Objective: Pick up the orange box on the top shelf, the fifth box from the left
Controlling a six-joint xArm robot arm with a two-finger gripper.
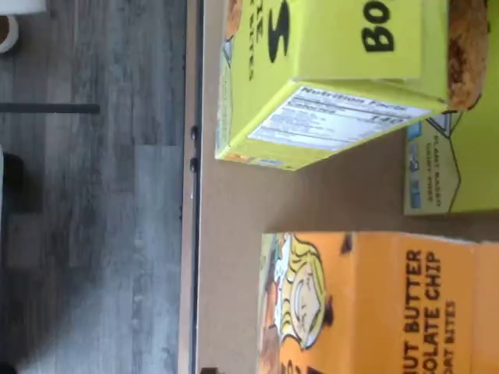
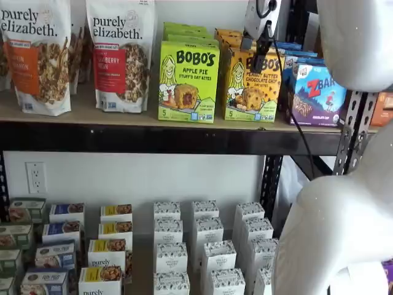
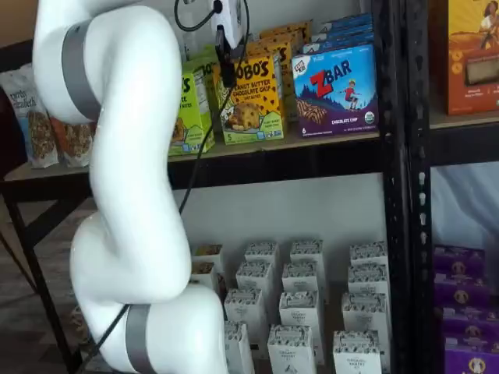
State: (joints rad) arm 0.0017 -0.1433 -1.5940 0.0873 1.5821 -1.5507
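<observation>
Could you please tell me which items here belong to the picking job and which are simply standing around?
Part of the job:
- orange box
- top shelf
- tool, in front of the orange box

Standing around:
- lime-green Apple Pie carton
- Z Bar box
- granola bags
- small white cartons below

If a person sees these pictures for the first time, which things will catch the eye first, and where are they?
The big glossy white robot arm stands in the foreground of both shelf views, in front of the black metal rack. On the tan wooden top shelf, the yellow-orange Bobo's peanut butter chocolate chip carton stands between a lime-green Bobo's apple pie carton and a blue-purple Z Bar box. The white gripper with black fingers hangs just before the orange carton.
</observation>
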